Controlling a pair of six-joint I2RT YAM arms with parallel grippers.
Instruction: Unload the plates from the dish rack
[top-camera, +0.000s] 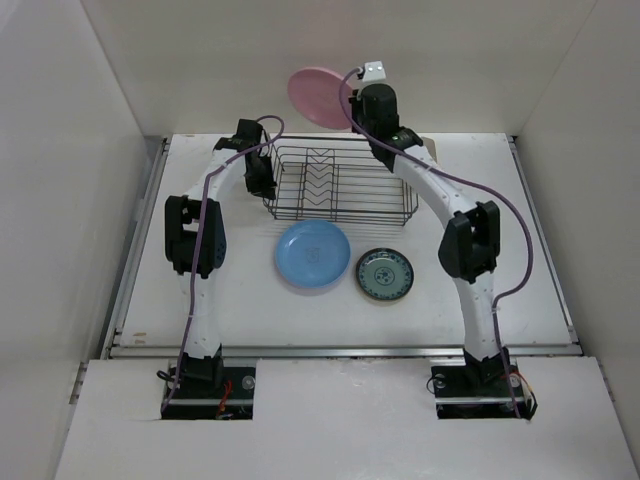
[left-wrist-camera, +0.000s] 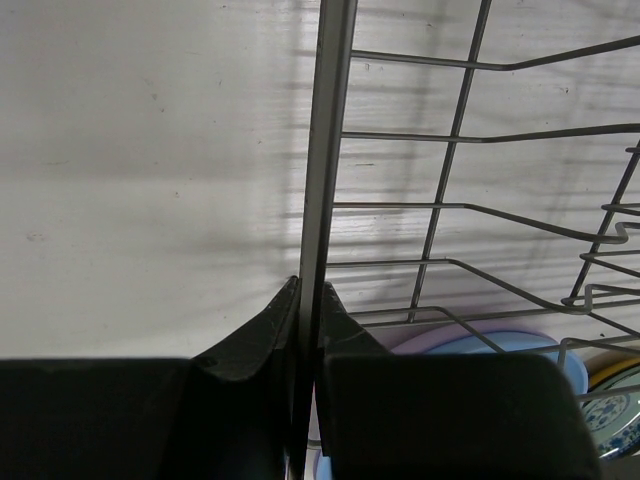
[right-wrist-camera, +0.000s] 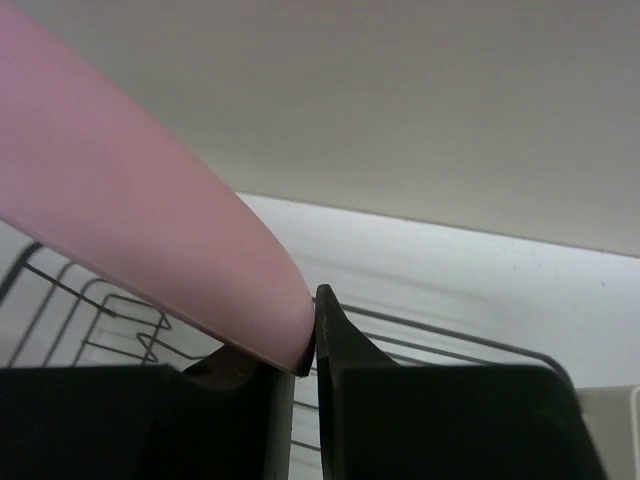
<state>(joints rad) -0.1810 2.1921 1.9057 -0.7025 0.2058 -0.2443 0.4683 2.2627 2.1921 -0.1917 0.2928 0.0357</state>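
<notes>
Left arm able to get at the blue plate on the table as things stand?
Probably not yet: the left gripper is shut on the dish rack rim and must release first. The blue plate itself lies uncovered in front.

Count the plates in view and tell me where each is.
3. The pink plate is pinched in the right gripper above the dish rack; the blue plate and teal plate lie on the table before it. Others may hide beneath them.

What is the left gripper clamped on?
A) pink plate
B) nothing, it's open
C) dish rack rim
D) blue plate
C: in the left wrist view the left gripper is shut on the dish rack rim, while the right gripper holds the pink plate.
</notes>
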